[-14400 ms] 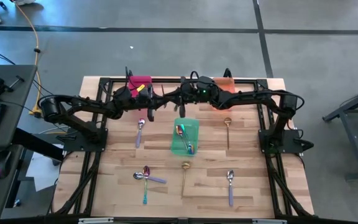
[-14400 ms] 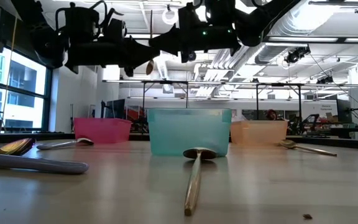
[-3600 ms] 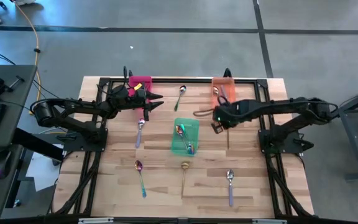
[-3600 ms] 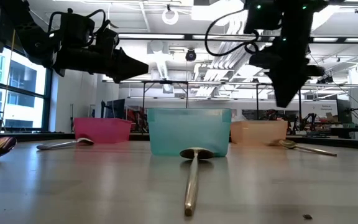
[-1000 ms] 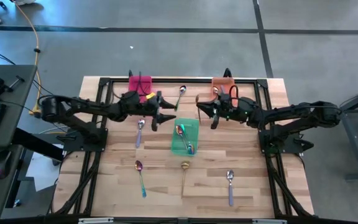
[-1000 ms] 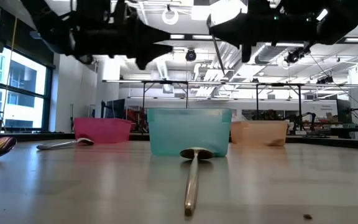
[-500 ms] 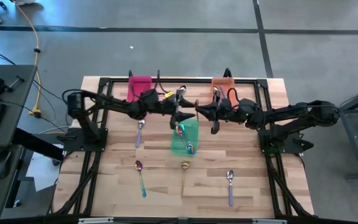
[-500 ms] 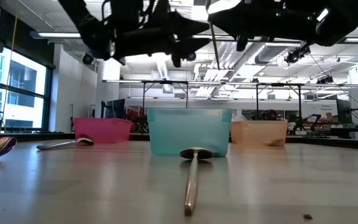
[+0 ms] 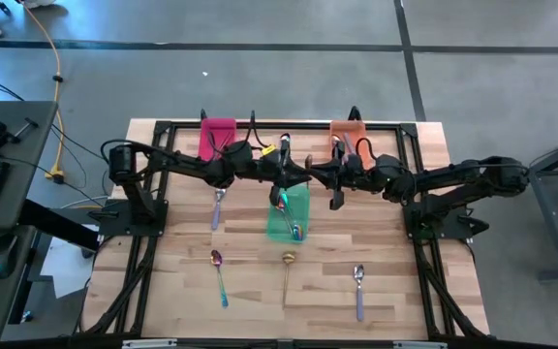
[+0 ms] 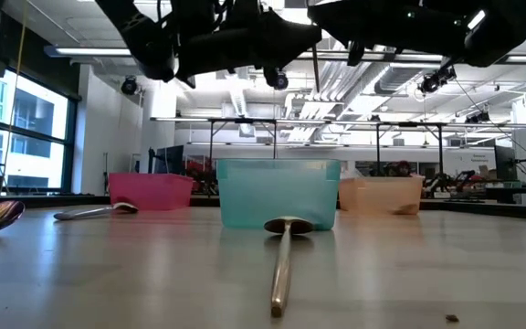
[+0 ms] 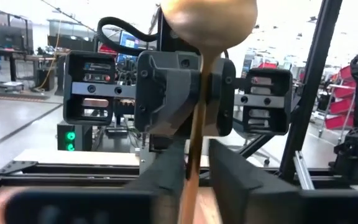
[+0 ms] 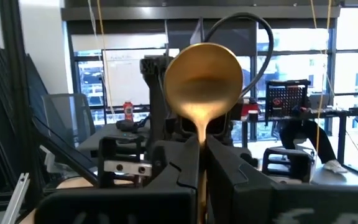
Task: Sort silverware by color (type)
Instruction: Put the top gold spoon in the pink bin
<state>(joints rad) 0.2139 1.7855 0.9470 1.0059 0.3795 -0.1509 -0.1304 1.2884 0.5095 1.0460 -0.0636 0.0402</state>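
we see the gold spoon (image 12: 202, 84) clenched upright in the right gripper (image 12: 201, 163), above the green bin (image 9: 289, 215); the left gripper (image 11: 191, 171) brackets its handle, grip uncertain.

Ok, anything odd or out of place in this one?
One thing: the gold spoon stands upright in mid-air, clamped in the right end effector, with the left end effector facing it closely above the green bin. Two arms at one spoon is unusual, possibly a handover. Nothing looks spilled or damaged.
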